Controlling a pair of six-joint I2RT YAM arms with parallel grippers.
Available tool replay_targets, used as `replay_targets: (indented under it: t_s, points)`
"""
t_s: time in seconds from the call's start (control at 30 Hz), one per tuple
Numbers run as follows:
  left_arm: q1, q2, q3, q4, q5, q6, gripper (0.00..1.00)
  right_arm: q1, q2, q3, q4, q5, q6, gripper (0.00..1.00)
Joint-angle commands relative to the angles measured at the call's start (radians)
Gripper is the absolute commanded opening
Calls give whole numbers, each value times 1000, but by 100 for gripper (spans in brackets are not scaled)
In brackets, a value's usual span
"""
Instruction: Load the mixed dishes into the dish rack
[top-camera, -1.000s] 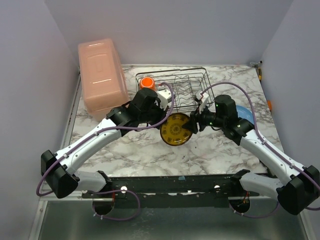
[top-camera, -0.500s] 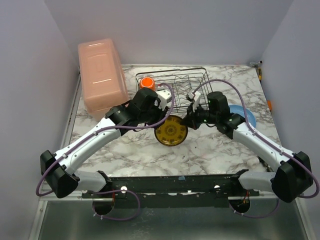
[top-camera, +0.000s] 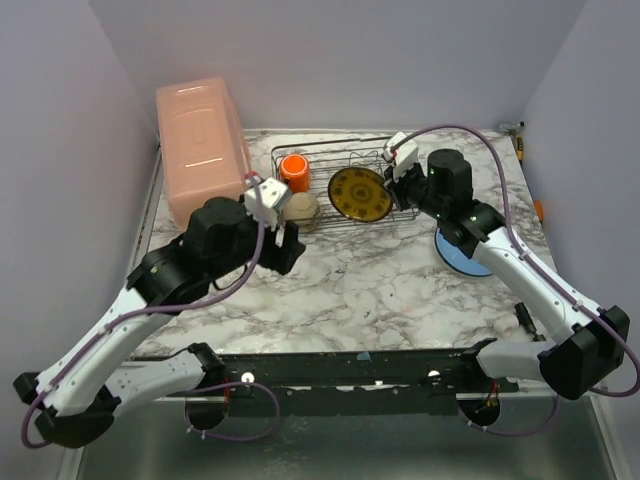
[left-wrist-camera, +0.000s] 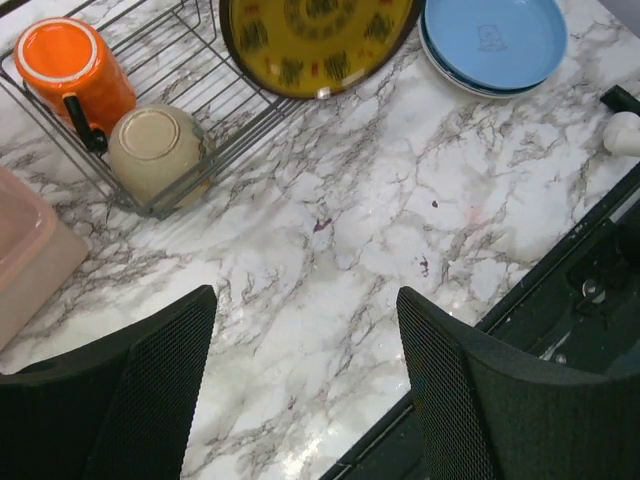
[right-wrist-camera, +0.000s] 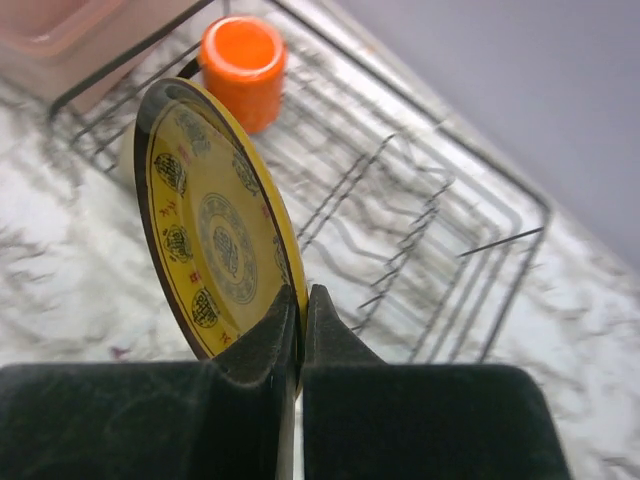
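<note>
Progress looks to be about halfway. The right end effector (right-wrist-camera: 300, 335) is clamped on the right rim of the small yellow-brown patterned plate (right-wrist-camera: 215, 245). It holds the plate tilted over the rectangular black wire dish rack (right-wrist-camera: 440, 235). Whether the plate already sits between the slot wires I cannot tell.

Beyond the plate, at the end of the rack away from this end effector, stands the orange ceramic mug (right-wrist-camera: 243, 58). The small off-white round bowl (left-wrist-camera: 157, 150) lies right beside the mug, and both are inside the rack, so those two pieces count as loaded.

The left end effector (left-wrist-camera: 305, 300) has its fingers apart and carries nothing. It hangs over bare marble table (left-wrist-camera: 330, 230), with the rack ahead and to its left.

Ahead and to its right, outside the rack, the larger light-blue round plate (left-wrist-camera: 495, 40) rests flat on the table. A second rim shows under it, possibly another plate.

What is left is seating the yellow-brown plate, then racking the blue plate and whatever lies beneath it.
</note>
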Motion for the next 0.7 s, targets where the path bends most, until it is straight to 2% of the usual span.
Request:
replay_targets:
  t_s: [0.0,0.3,0.5,0.67]
  points:
    - [-3,-178,-148,-75,-34,-43,74,-3,8,65,82,187,-235,0]
    - [-3,-432,-358,-68,-180,-51,77,-6,209,192,213,326,-587,0]
    - [-3,-459,-394,9,-316,24,77,-37,360,322,217,306,-740,0]
    - [-3,-495,-463,97,-379,19,77,-42,446,373,268,279,-869,0]
